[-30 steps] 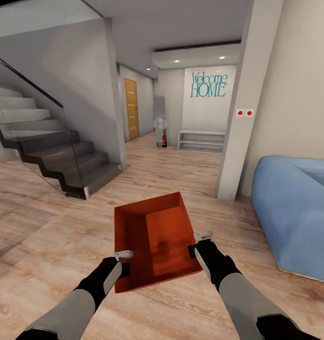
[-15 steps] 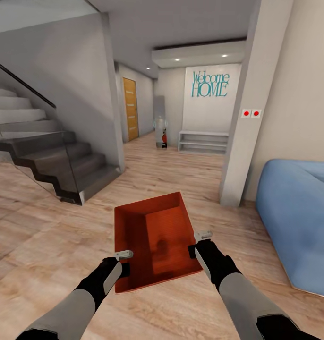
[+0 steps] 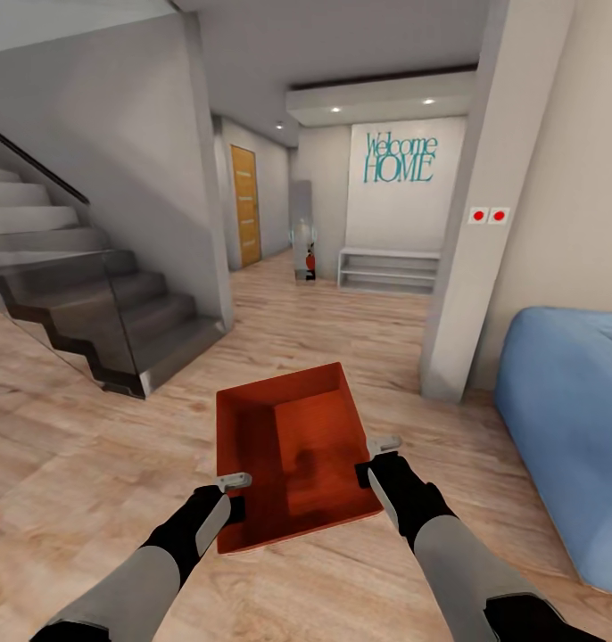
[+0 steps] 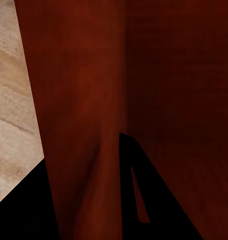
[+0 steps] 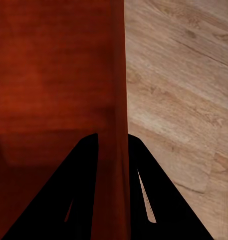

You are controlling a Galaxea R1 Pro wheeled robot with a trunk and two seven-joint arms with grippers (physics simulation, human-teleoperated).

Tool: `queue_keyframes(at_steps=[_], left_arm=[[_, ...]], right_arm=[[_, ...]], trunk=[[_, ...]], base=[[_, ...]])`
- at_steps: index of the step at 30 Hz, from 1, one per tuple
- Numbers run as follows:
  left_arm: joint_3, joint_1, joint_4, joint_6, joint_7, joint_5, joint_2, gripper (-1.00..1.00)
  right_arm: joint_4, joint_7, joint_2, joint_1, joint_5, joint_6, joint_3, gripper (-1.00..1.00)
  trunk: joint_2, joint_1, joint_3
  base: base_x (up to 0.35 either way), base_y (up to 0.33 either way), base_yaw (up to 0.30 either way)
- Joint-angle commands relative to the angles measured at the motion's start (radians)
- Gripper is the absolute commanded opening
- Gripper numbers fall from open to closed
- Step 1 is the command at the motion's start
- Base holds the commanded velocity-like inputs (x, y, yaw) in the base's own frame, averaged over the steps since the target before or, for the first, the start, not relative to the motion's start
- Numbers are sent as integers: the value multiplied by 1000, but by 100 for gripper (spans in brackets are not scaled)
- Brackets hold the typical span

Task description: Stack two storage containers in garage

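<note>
We carry one orange-red rectangular storage container [image 3: 293, 455] between our two arms, above the light wood plank floor [image 3: 92, 464] of the living room. Our left tool [image 3: 235, 496] is clamped on the container's left wall near its near corner; in the left wrist view the red wall [image 4: 84, 125] runs between the two dark fingers [image 4: 143, 200]. Our right tool [image 3: 376, 458] is pinched on the right wall, and the right wrist view shows that wall [image 5: 118, 100] held between its fingers [image 5: 158, 200], the planks [image 5: 183, 100] beyond. The bin is open at the top and its flat bottom is bare. To our right stands a blue upholstered sofa [image 3: 565, 419], beside a white square pillar [image 3: 471, 223] bearing two red dots [image 3: 489, 216]. To our left rises a grey staircase with a glass balustrade [image 3: 83, 294]. Ahead, a hallway leads past an orange wooden door [image 3: 245, 207] to a white wall lettered "Welcome HOME" [image 3: 399, 159], above a low white shelf [image 3: 388, 268].
</note>
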Motion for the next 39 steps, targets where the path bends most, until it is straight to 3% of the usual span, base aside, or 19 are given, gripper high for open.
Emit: queue_keyframes(at_steps=[1,39], left_arm=[[3,1,-1,-3,-1,17,8,-100],[3,1,1,-3,-1,17,8,-100]], right_arm=[[-1,16,-1,-1,-89,-5,-4,-100],[-1,16,0,-1,-89,-5,-4,-100]], trunk=[[0,0,0],[0,0,0]], base=[[336,0,0],[336,0,0]])
